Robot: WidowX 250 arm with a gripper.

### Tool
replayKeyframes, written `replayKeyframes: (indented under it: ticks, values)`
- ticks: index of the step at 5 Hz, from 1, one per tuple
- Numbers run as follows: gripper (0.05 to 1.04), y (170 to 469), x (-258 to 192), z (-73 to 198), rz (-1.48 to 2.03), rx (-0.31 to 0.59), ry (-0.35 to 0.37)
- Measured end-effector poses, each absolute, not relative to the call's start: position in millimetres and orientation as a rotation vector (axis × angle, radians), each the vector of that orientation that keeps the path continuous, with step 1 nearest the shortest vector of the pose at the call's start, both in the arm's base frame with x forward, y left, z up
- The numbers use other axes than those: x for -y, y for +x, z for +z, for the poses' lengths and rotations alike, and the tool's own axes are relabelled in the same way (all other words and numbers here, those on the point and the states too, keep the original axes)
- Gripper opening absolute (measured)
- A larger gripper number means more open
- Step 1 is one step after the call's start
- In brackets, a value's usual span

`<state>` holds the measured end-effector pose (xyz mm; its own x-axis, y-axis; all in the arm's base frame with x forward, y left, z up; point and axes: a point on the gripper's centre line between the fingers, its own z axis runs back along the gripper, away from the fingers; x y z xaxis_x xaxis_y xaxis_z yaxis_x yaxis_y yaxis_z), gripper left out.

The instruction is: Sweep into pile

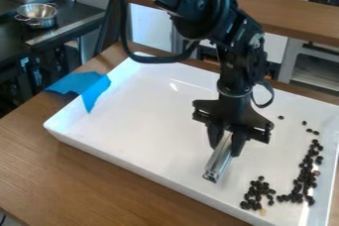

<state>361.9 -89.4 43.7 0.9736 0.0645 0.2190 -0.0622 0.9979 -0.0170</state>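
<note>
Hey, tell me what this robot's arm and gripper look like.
The arm is black, with rounded joints, bolts and a small pale marking partway down. A black cable loops beside it. The gripper is black too, with a wide, angular bracket above two fingers.

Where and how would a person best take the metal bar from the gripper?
Probably by the lower end of the metal bar, coming from the near side of the tray and pinching across its narrow width: the bar slants down out of the gripper, leaving that end bare.
</note>
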Motion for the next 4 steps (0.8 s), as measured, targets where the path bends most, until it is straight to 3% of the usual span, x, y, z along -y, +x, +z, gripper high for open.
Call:
replayKeyframes:
  ticks: [4]
  values:
    - [0.369, 350, 123, 26, 0.099, 0.259, 0.022]
